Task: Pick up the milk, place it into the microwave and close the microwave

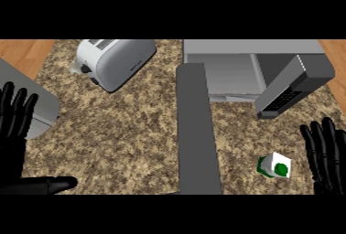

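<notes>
Both hands sit low at the edges, nearest the viewer. Left hand [15, 132] at the left edge, fingers straight and pointing up, thumb stuck out sideways along the bottom, holding nothing. Right hand [326, 153] at the right edge, fingers straight up too, nothing in it, just beside the milk but not touching.

Milk [274, 166] stands on the counter [128, 137], lower right, between the right hand and the long grey bar. Small white carton, seen from above, green on its left side and a round green cap near its front corner. No readable writing or brand on it; too small to tell any label.

Grey bar [197, 137] runs up the middle from the bottom edge toward the microwave; looks like the open microwave door seen edge-on, can't be sure. Counter is speckled brown-and-tan stone.

Farther back: microwave [253, 68] at the top right, grey, its cavity open toward the viewer. A dark grey panel with a small keypad [287, 98] angles down from its right side; key marks unreadable.

Toaster [115, 61] at the top left, silver-white, tilted diagonally, slots on top, dark knob on its end. Grey rounded object [37, 107] at the left edge, partly behind the left hand, can't identify. Wood strip [24, 52] shows at the far corners.
</notes>
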Controlling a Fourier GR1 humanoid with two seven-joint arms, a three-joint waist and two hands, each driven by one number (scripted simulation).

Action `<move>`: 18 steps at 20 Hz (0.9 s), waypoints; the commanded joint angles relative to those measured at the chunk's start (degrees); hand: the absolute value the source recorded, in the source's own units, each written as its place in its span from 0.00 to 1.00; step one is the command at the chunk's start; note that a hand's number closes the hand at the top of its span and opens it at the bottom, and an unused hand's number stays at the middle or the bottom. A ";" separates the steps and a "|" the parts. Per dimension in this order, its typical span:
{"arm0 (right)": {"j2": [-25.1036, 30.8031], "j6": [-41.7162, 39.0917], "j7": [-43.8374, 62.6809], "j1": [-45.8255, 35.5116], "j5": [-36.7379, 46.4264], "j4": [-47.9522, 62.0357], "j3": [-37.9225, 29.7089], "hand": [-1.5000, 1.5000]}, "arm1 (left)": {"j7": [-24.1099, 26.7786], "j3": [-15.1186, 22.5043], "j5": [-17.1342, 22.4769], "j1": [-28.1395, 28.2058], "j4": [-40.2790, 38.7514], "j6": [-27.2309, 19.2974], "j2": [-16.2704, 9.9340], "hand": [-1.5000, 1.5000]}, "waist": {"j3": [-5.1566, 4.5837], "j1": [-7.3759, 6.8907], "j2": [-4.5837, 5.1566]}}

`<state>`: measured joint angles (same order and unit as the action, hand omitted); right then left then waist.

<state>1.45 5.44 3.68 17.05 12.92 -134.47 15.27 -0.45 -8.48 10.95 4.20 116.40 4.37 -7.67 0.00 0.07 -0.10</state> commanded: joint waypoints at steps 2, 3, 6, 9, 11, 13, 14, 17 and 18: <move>-1.39 5.25 -4.42 5.63 6.94 1.93 5.64 0.00 | -1.14 -2.82 2.95 2.73 2.39 2.28 -1.21 0.00 | 0.00 0.03 -0.01; -0.19 3.52 -4.88 12.90 5.92 -4.05 6.11 0.00 | 1.78 -0.85 0.97 4.56 1.72 2.60 0.44 0.00 | 0.00 0.38 -0.10; -1.42 8.51 0.53 5.19 11.00 0.37 7.63 0.00 | -1.01 -1.75 4.40 10.32 8.58 4.71 0.48 0.00 | -0.01 -0.32 -0.03; -0.03 5.68 -4.44 8.83 3.06 3.08 1.46 0.00 | -1.41 -3.68 5.09 9.75 8.96 4.15 0.83 0.00 | 0.03 -0.06 0.00; 2.79 3.81 -8.69 13.42 -2.34 1.58 -2.94 0.00 | -3.20 -6.85 10.44 10.87 10.33 6.68 -1.33 0.00 | 0.05 0.09 -0.07; 1.31 4.36 -7.41 6.13 -1.72 7.89 -4.57 0.00 | 3.59 -8.47 9.83 13.21 4.99 11.36 -1.13 0.00 | 0.00 -0.33 0.05; 1.01 4.98 -6.41 8.33 1.04 5.65 -1.53 0.00 | 1.84 -7.86 10.14 15.57 9.06 11.39 0.13 0.00 | 0.00 -0.27 0.00; 1.68 3.76 -10.70 11.42 -2.75 8.83 -3.31 0.00 | 2.84 -6.80 6.02 10.66 4.49 10.01 0.61 0.00 | 0.01 0.13 0.03; -0.43 6.15 -10.19 7.40 0.57 12.44 -2.01 0.00 | -0.09 -7.27 7.31 12.41 8.36 9.39 0.86 0.00 | 0.01 -0.14 0.04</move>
<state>2.26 10.29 -4.42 25.91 12.92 -126.80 13.41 0.06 -15.16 18.66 16.18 123.85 13.30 -7.41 0.01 -0.01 -0.08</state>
